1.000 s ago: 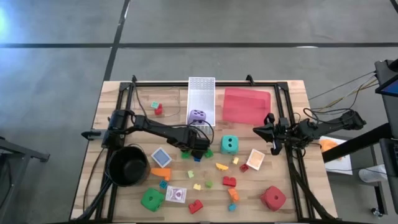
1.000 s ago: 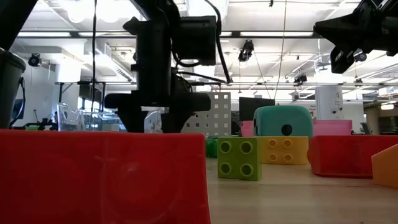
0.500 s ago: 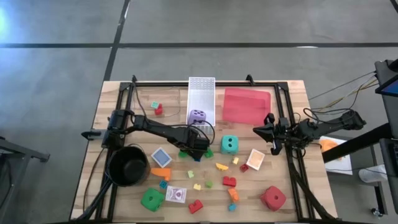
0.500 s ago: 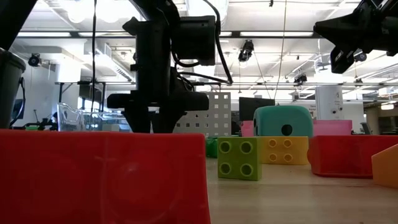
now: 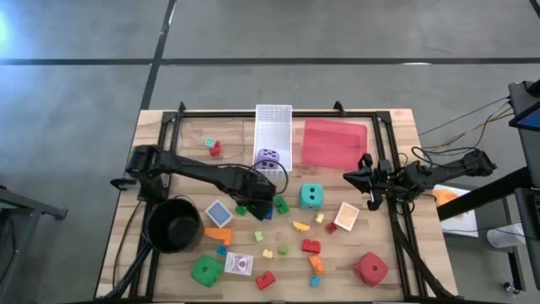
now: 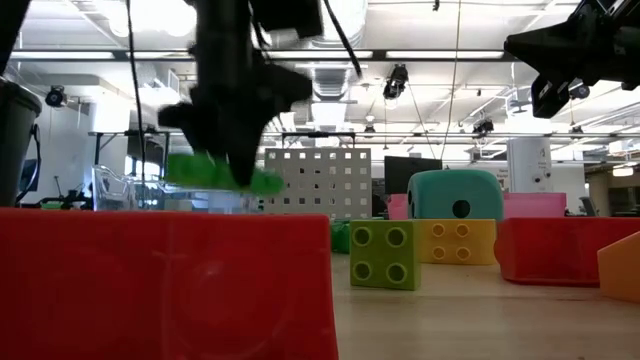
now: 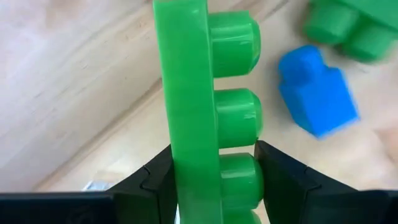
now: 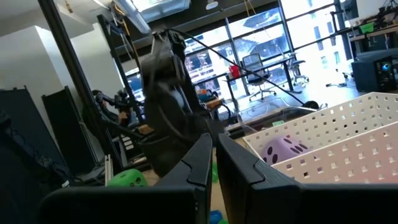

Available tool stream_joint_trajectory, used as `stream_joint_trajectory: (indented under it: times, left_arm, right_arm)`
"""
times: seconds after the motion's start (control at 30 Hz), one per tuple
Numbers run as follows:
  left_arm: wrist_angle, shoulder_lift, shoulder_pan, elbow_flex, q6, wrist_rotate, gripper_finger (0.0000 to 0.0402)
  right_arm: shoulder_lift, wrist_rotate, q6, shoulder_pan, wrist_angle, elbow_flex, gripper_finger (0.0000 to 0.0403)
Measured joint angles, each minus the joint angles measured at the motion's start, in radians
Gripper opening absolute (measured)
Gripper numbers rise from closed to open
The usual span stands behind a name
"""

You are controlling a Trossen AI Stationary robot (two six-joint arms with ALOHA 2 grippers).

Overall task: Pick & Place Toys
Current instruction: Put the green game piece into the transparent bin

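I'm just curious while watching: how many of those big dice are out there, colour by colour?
Purple die, in the white basket: 1
Teal die: 1
Green die: 1
Red die: 1
Total: 4

Bright ceiling lamps (image 6: pixel 160 15) light the low view from overhead and flare white. The left arm (image 6: pixel 235 95) and its green brick (image 6: pixel 215 172) smear with motion blur there. The near red block (image 6: pixel 165 285) is soft, out of focus.
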Motion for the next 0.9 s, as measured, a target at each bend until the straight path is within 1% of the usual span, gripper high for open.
stream_joint_trajectory:
  times: [0.1,0.17,0.3,0.37,0.47,0.53,0.73,0.8,0.9]
  left_arm:
    - [-0.05,-0.08,-0.007,0.001,0.003,-0.02,0.017]
    - [-0.08,-0.132,-0.007,0.001,0.003,-0.054,0.017]
    - [-0.134,-0.241,0.0,-0.002,0.001,-0.179,0.017]
    - [-0.159,-0.286,0.021,-0.003,-0.006,-0.239,0.017]
    - [-0.168,-0.332,0.101,-0.003,0.005,-0.272,0.017]
    - [-0.167,-0.35,0.17,-0.003,0.046,-0.28,0.017]
    - [-0.159,-0.341,0.369,-0.004,0.18,-0.279,0.017]
    - [-0.155,-0.329,0.417,-0.004,0.214,-0.278,0.017]
    - [-0.154,-0.31,0.451,-0.004,0.245,-0.259,0.017]
  right_arm:
    - [0.0,0.0,0.0,0.0,0.0,0.0,0.0021]
    - [0.0,0.0,0.0,0.0,0.0,0.0,0.0021]
    - [0.001,0.0,0.0,0.0,0.0,0.0,0.0021]
    - [0.0,0.0,0.0,0.0,-0.001,0.0,0.0021]
    - [0.0,0.0,0.0,0.0,0.0,0.0,0.0021]
    - [0.0,0.0,0.0,0.0,0.0,0.0,0.0021]
    - [0.0,0.0,0.0,0.0,0.0,0.0,0.0021]
    - [0.0,0.0,0.0,0.0,0.0,0.0,0.0021]
    - [0.0,0.0,0.0,0.0,0.0,0.0,0.0021]
